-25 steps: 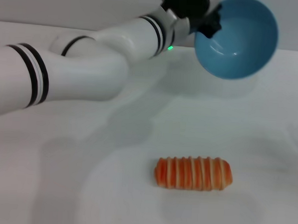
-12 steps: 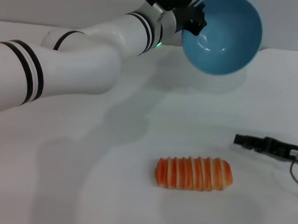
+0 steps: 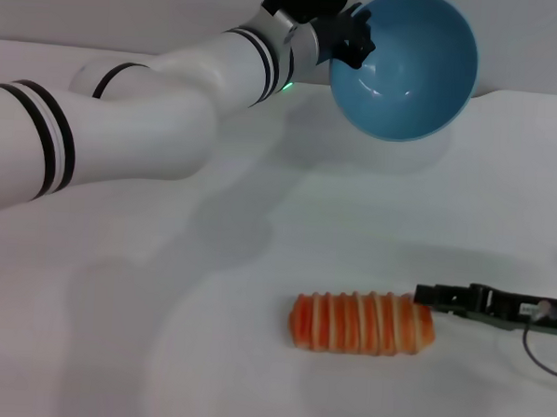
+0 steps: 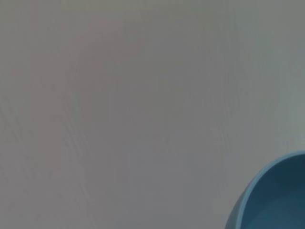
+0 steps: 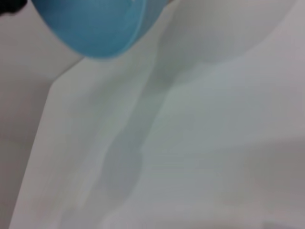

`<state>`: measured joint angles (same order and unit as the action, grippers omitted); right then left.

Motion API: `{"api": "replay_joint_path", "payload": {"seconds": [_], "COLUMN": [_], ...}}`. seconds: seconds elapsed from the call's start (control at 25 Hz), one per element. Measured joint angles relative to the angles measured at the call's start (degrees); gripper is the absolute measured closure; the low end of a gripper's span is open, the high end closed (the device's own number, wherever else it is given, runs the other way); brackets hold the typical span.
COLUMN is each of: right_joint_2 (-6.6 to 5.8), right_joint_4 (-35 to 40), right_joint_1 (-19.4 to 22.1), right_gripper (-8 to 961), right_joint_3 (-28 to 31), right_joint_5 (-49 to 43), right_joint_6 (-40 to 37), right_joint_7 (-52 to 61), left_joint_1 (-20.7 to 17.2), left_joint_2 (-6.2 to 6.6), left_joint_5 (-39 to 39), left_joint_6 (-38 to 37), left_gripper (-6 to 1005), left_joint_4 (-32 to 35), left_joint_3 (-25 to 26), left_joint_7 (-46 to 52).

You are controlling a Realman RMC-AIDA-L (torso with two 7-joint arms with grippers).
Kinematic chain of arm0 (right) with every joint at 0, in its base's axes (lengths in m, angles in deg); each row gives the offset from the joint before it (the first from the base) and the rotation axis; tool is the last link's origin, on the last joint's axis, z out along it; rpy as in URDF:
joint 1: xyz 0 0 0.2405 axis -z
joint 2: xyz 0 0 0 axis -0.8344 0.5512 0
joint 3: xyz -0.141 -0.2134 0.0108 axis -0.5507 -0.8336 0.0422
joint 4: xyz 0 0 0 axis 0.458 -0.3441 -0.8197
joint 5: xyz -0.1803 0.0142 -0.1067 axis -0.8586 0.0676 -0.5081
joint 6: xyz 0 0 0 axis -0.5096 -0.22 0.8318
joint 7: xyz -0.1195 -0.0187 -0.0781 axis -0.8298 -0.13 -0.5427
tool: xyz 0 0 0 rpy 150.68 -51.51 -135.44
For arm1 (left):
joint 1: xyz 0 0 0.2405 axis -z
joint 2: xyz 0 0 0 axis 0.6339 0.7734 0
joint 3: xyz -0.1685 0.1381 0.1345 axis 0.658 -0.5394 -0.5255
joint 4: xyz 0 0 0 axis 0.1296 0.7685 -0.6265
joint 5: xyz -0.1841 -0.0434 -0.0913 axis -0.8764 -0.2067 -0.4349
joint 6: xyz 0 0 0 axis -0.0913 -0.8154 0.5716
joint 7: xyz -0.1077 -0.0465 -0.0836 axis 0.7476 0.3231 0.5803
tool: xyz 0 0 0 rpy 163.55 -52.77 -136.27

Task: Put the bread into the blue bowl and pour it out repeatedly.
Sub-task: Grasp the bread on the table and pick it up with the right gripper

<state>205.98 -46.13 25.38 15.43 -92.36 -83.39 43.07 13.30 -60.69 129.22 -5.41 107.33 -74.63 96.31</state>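
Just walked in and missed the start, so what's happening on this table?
The left gripper holds the blue bowl up at the far side, tipped so its empty inside faces the camera. The bread lies on the table. The right gripper sits low beside the bread's right end.

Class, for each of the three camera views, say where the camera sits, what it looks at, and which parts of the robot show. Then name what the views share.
Head view: on the robot's head, looking forward and down at the table; shows the left arm, its left claw holding the tilted, empty bowl by the rim, and the right claw beside the bread.
Left wrist view: on the left wrist, facing the table; only the bowl's rim, no robot parts.
Right wrist view: on the right wrist, looking across the table toward the raised bowl; a dark bit of gripper in the top left corner.
Shared: all three show bowl and table.
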Motion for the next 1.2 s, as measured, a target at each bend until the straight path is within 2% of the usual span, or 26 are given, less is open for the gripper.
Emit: {"api": "replay_joint_path", "payload": {"seconds": [0.36,0.6,0.76,0.96,1.2], "right_joint_2": [-0.14,-0.09,0.29,0.37,0.32], "right_joint_4": [1.39,2.03,-1.16,-3.89,-4.64], "right_joint_1": [1.13,0.73,-1.86,-3.66,-3.59], "right_gripper": [432,328,259,258,262], "right_joint_3": [-1.86,-1.96,-2.14,-2.14,-2.05], "right_joint_5": [-0.47,-0.19,-0.03,0.01,0.01], "right_joint_6": [0.34,1.57,4.73,5.64,5.23], "right_joint_7": [-0.28,-0.36,-1.16,-1.83,-1.35], "left_joint_1": [-0.02,0.13,0.03,-0.17,-0.41], "left_joint_2": [-0.01,-0.01,-0.01,-0.04,-0.09], "left_joint_5": [0.01,0.01,0.01,0.01,0.01], "left_joint_6": [0.05,0.10,0.31,0.75,0.76], "left_gripper": [998,999,998,999,999], "left_joint_4": [-0.18,-0.50,-0.53,-0.53,-0.40], "left_joint_3": [0.08,0.07,0.07,0.03,0.07], "left_joint_7": [0.06,0.07,0.07,0.07,0.07]}}
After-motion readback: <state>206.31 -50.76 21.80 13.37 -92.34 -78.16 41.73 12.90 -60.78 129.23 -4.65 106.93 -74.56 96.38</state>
